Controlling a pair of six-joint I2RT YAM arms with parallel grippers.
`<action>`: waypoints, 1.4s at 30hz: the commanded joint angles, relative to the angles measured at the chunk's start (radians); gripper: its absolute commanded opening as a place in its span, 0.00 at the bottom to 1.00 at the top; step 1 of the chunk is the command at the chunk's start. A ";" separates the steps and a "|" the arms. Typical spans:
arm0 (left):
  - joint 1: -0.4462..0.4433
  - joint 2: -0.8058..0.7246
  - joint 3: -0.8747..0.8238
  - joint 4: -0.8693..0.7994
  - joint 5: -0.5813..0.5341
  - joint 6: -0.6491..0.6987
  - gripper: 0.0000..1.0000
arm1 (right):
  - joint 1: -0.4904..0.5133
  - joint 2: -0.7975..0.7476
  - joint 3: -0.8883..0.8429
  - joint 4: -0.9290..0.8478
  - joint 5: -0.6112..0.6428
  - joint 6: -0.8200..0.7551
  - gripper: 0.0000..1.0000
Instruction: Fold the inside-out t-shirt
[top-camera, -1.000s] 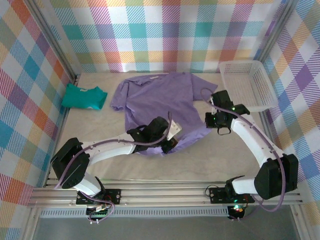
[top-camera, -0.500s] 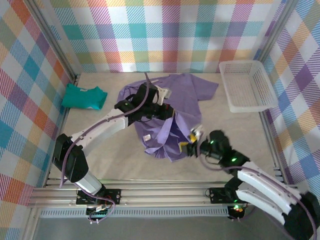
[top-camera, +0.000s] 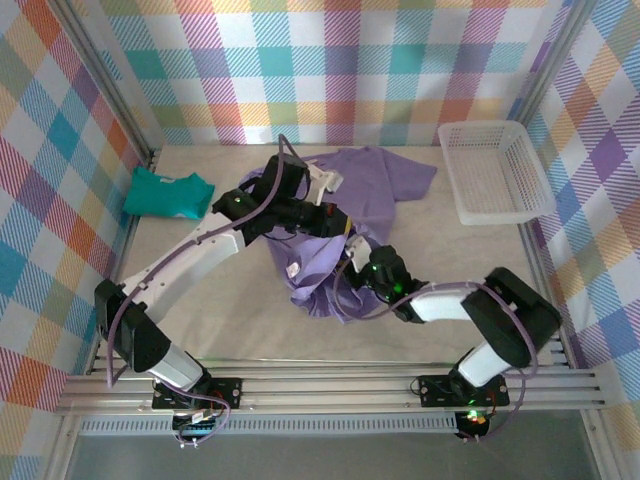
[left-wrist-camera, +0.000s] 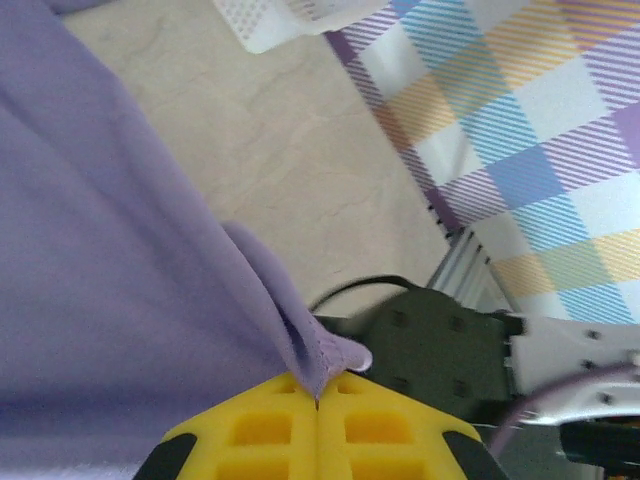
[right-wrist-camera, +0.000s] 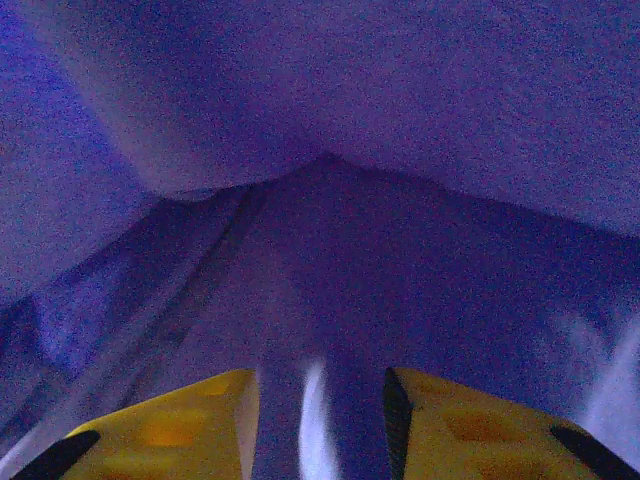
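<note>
The lavender t-shirt (top-camera: 378, 178) lies bunched in the middle of the table. Its back part is flat and its near part is lifted into a hanging fold (top-camera: 318, 285). My left gripper (top-camera: 340, 226) hovers over the middle of the shirt. In the left wrist view its yellow fingers (left-wrist-camera: 250, 430) are shut on a ridge of the t-shirt (left-wrist-camera: 120, 250). My right gripper (top-camera: 358, 272) is pushed into the hanging fold from the near right. Its yellow fingers (right-wrist-camera: 180, 430) stand apart, with dark purple t-shirt cloth (right-wrist-camera: 400, 150) between and all around them.
A folded teal garment (top-camera: 168, 193) lies at the back left. A white mesh basket (top-camera: 493, 170) stands at the back right. Plaid walls close in three sides, and a metal rail (top-camera: 330, 385) runs along the near edge. The right arm's dark body (left-wrist-camera: 440, 340) sits just beyond my left fingers.
My left gripper carried the shirt's near hem up and toward the back. My right gripper left the shirt's near right edge, moved in toward the middle and pushed into the hanging cloth.
</note>
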 joint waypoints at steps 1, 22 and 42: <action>-0.004 -0.055 0.068 0.031 0.100 -0.056 0.00 | 0.003 0.072 0.096 0.132 0.014 -0.062 0.39; -0.042 -0.090 0.166 0.060 0.111 -0.049 0.00 | -0.154 0.306 0.442 -0.065 -0.188 0.205 0.46; -0.024 -0.150 0.142 0.147 0.087 -0.035 0.00 | -0.192 0.350 0.575 -0.312 -0.219 0.159 0.50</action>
